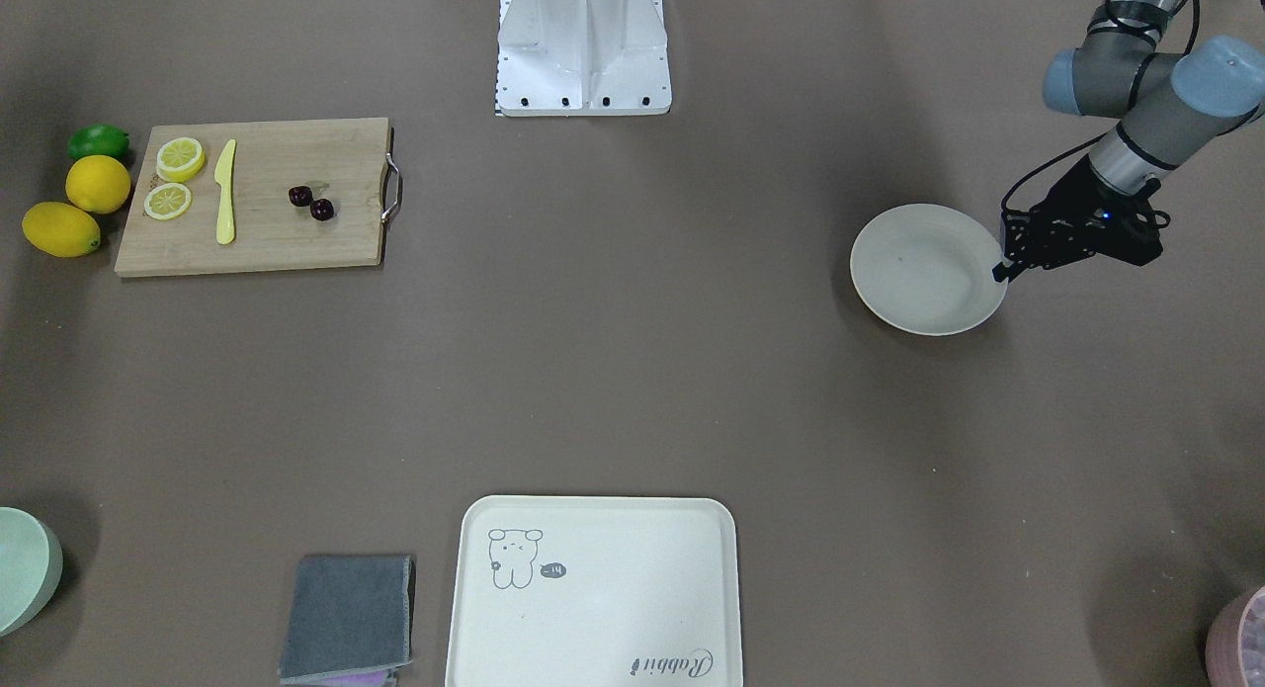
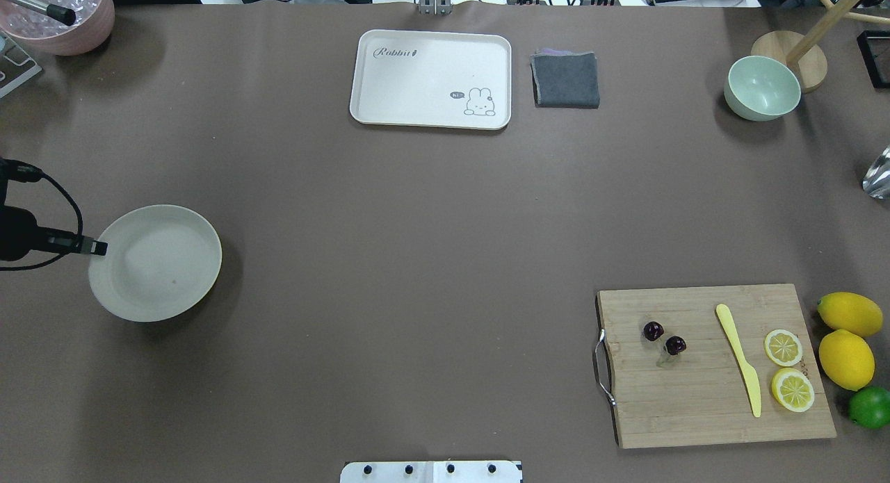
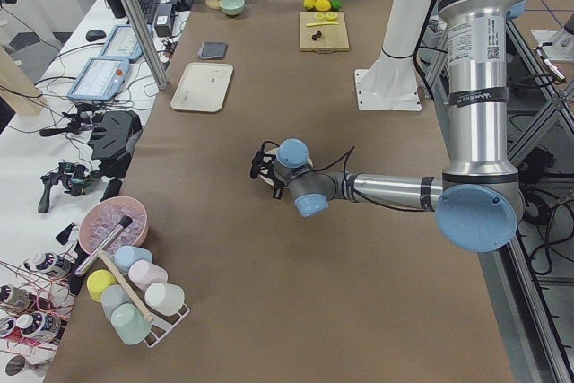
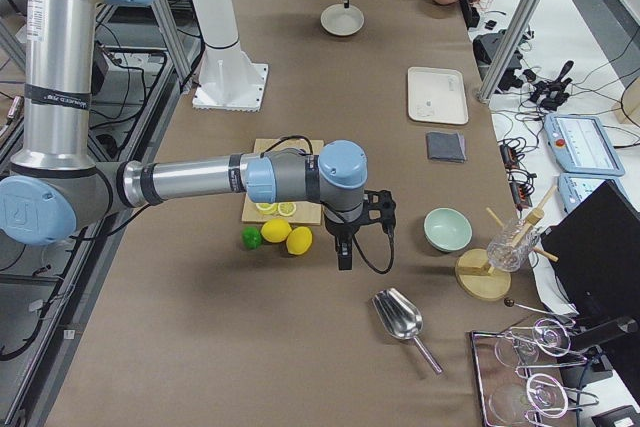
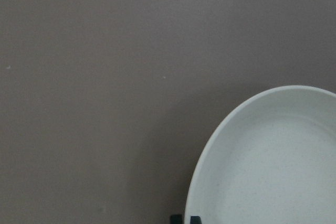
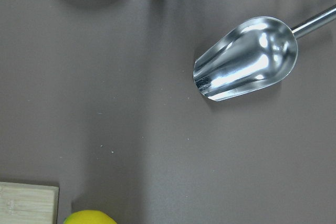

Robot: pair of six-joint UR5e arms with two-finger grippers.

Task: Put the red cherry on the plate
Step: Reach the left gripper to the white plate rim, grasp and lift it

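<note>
Left end effector [image 2: 97, 247] pinched the plate [image 2: 167, 281] rim, but the red cherry [image 2: 674, 345] sat far from it, untouched.

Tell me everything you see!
cutting board: 1, wooden, robot's right
red cherry: 1 pair, maroon, on board
knife: 1, yellow, on board
lemon slices: 2, yellow, on board
lemons: 2, yellow, beside board
lime: 1, green, beside lemons
plate: 1, whitish, robot's left
tray: 1, cream, far middle
cloth: 1, grey, beside tray
bowl: 1, green, far right
scoop: 1, silver, right end
left end effector: 1, black, gripping plate
right end effector: 1, black, near lemons
</note>
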